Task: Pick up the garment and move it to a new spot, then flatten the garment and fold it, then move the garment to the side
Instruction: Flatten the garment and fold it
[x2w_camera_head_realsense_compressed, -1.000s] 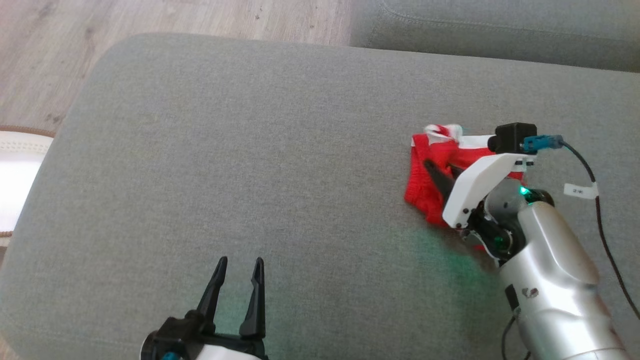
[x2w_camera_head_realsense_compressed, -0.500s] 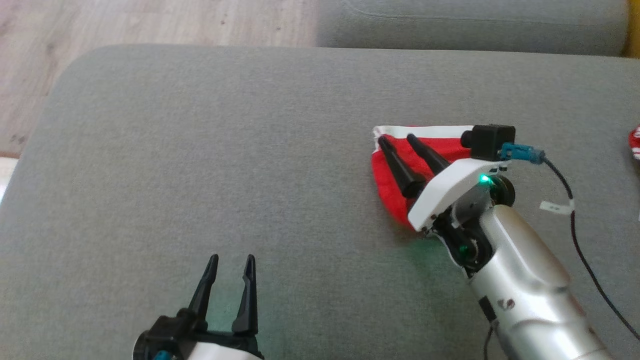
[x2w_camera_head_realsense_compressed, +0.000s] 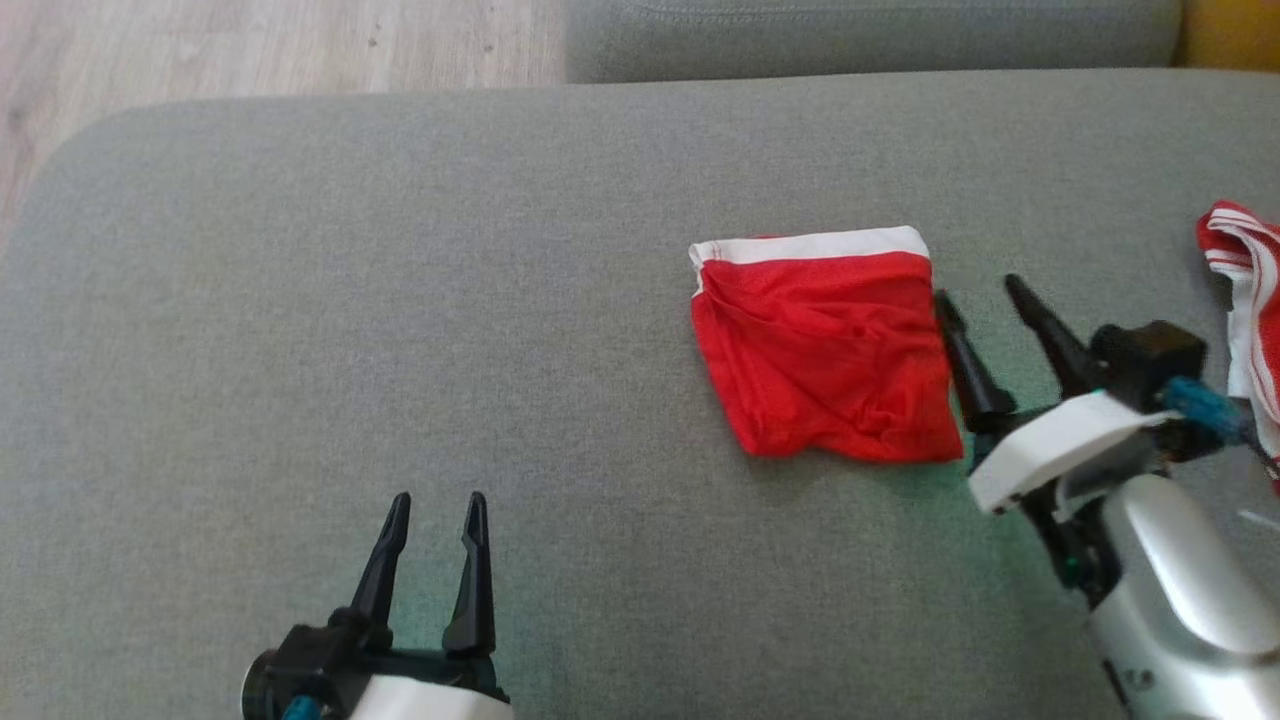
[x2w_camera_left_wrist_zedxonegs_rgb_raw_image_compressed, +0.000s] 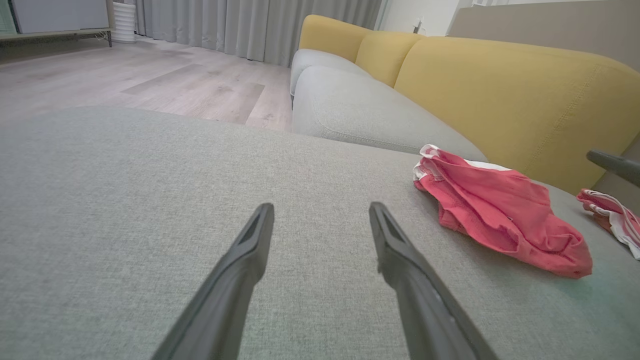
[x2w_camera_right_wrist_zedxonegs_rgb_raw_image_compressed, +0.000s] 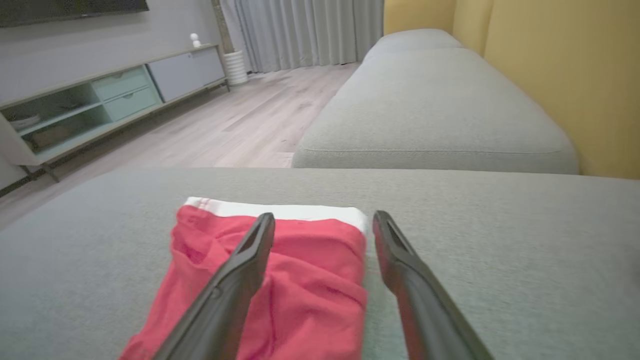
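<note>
Here's the garment (x2w_camera_head_realsense_compressed: 825, 350), sitting folded into a rough red square on the grey sofa cushion (x2w_camera_head_realsense_compressed: 400, 300), right of centre, with a white band along its far edge. It looks light, thin and limp, so it'll probably sag and spill open if lifted by one layer. The mesh layers likely slide on each other too. The best hold, I'd say, is a pinch through the whole stack at the right edge or the rumpled near-right corner. The white band is better left alone.

The right tool (x2w_camera_head_realsense_compressed: 975, 288) is spread wide and holds nothing, just right of the garment's right edge. Its left finger is close against that edge, though I can't tell whether they touch, and its right finger is over bare cushion.

The left tool (x2w_camera_head_realsense_compressed: 438, 497) is parted and empty too. It's near and well to the left, far apart from the cloth. A striped cloth (x2w_camera_head_realsense_compressed: 1245, 290) lies at the far right.
</note>
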